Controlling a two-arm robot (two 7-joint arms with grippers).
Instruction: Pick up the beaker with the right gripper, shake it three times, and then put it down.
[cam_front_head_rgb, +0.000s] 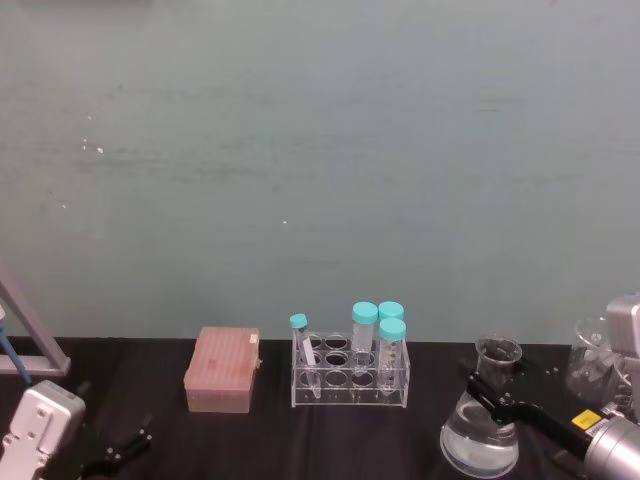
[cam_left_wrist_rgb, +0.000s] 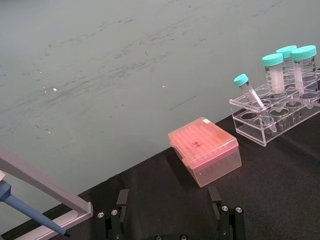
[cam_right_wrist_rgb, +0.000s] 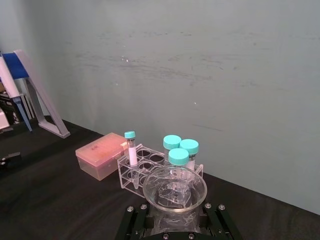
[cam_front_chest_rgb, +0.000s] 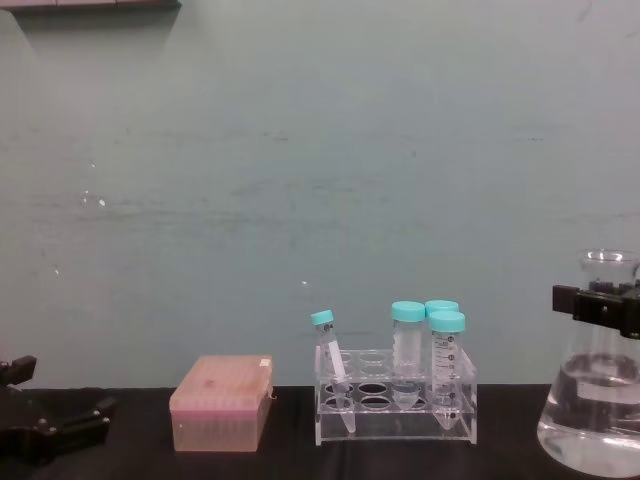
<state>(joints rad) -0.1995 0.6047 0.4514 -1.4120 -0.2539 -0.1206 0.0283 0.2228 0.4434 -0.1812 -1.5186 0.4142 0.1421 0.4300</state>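
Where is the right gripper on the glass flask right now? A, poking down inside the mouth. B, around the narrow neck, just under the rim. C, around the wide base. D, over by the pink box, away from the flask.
B: the right gripper is shut on the flask at its narrow neck, below the flared rim and above the wide base, which holds clear liquid.

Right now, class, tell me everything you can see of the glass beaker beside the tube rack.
The beaker is a clear glass conical flask: wide base, narrow neck, flared rim. It is upright, seemingly resting on the black table, right of the tube rack, partly filled with clear liquid. The right claw grips its neck just below the rim.
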